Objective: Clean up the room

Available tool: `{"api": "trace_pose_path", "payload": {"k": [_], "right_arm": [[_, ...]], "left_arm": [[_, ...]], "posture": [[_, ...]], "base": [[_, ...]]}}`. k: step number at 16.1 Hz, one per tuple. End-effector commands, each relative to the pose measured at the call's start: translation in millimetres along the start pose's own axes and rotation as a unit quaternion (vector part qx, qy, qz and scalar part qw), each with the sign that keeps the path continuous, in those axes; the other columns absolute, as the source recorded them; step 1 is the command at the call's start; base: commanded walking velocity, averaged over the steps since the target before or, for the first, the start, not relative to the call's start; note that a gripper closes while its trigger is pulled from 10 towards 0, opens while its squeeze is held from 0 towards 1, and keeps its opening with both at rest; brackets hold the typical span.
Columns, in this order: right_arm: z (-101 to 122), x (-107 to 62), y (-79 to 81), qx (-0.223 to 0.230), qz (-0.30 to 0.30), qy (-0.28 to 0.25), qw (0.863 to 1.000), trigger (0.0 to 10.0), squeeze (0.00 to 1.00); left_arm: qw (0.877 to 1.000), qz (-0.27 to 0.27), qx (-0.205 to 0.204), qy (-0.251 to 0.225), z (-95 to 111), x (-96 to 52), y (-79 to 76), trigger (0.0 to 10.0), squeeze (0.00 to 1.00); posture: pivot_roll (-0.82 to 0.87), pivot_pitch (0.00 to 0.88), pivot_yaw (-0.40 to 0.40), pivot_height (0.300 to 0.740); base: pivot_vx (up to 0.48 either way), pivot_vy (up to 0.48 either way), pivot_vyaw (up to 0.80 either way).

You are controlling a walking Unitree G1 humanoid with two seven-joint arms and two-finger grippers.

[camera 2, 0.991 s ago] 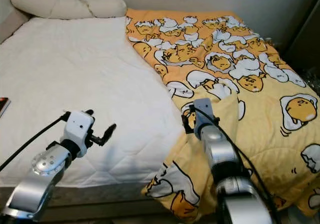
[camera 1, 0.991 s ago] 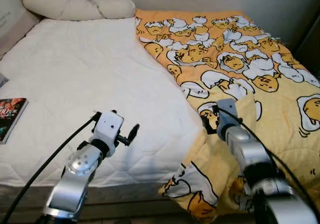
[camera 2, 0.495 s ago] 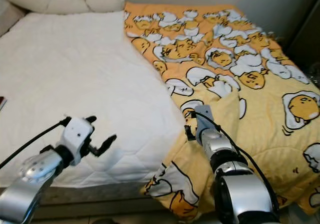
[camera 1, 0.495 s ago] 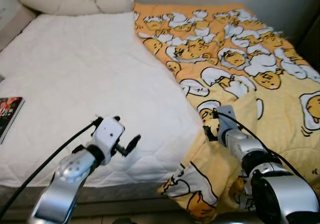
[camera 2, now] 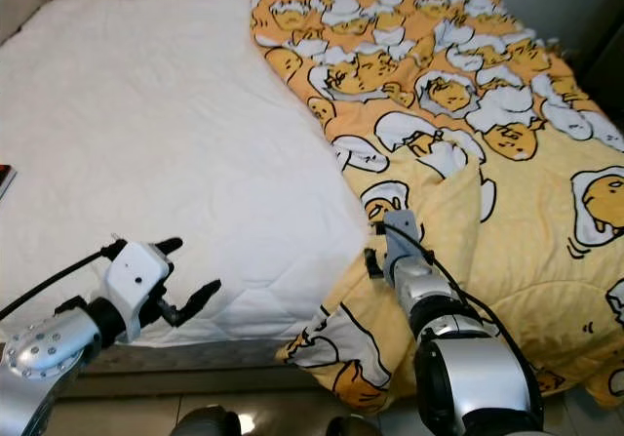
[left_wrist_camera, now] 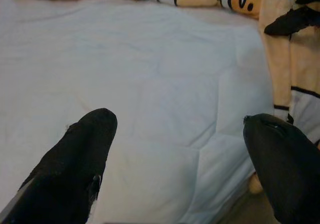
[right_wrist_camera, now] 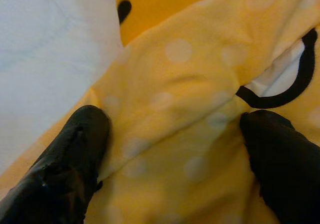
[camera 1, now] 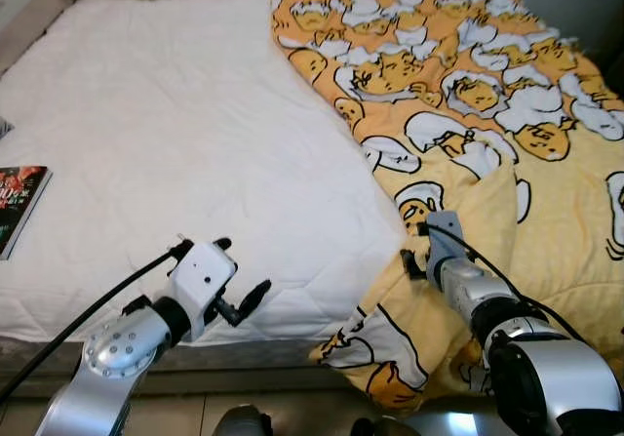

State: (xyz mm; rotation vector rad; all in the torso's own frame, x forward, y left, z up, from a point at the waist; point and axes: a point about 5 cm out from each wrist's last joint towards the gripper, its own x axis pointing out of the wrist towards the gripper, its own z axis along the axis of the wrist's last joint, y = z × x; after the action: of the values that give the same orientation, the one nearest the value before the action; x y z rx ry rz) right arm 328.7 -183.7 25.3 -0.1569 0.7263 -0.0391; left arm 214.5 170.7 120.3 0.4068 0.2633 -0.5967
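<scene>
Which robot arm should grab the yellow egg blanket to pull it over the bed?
Probably the right. The right gripper is already down on the blanket's folded edge, fingers open with a yellow fold between them. The left gripper hovers open over the bare white mattress, apart from the blanket.

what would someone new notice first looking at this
The bright yellow cartoon-egg blanket grabs the eye first: it covers the robot's right half of the bed, its near corner folded back and hanging off the edge. The right gripper sits open on that folded corner, fingers either side of a ridge of fabric. The left gripper hovers open over the bare white mattress, with a book at the far left edge.
</scene>
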Motion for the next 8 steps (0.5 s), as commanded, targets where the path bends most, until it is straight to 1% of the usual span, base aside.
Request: {"api": "trace_pose_path", "payload": {"k": [1,2,3,4,8], "right_arm": [[-3.4,0.0,-3.6,-0.003,-0.01,0.013,1.0,2.7,0.0],[-5.7,0.0,-4.3,0.005,-0.012,0.016,1.0,2.0,0.0],[-6.5,0.0,-4.6,0.004,-0.014,0.017,1.0,2.0,0.0],[-7.8,0.0,-5.6,0.006,-0.015,0.018,1.0,0.0,0.0],[-5.5,0.0,-7.2,0.032,-0.015,0.009,0.999,0.0,0.0]], "left_arm": [[1.0,0.002,0.005,0.002,1.9,-3.7,1.9,10.0,0.74],[1.0,0.003,0.004,0.006,2.2,-5.8,1.1,10.0,0.74],[1.0,0.003,0.004,0.006,2.4,-6.5,0.9,10.0,0.74],[1.0,0.004,0.003,0.008,2.7,-7.3,0.9,10.0,0.75],[1.0,0.009,0.001,0.012,3.7,-8.5,1.9,10.0,0.74]], "posture": [[0.31,0.172,-0.012,0.74],[0.32,0.181,-0.012,0.74],[0.32,0.181,-0.012,0.74],[0.32,0.184,-0.014,0.74],[0.32,0.187,-0.022,0.74]], "base": [[0.0,0.0,0.0],[0.0,0.0,0.0],[0.0,0.0,0.0],[0.0,0.0,0.0],[0.0,0.0,0.0]]}}
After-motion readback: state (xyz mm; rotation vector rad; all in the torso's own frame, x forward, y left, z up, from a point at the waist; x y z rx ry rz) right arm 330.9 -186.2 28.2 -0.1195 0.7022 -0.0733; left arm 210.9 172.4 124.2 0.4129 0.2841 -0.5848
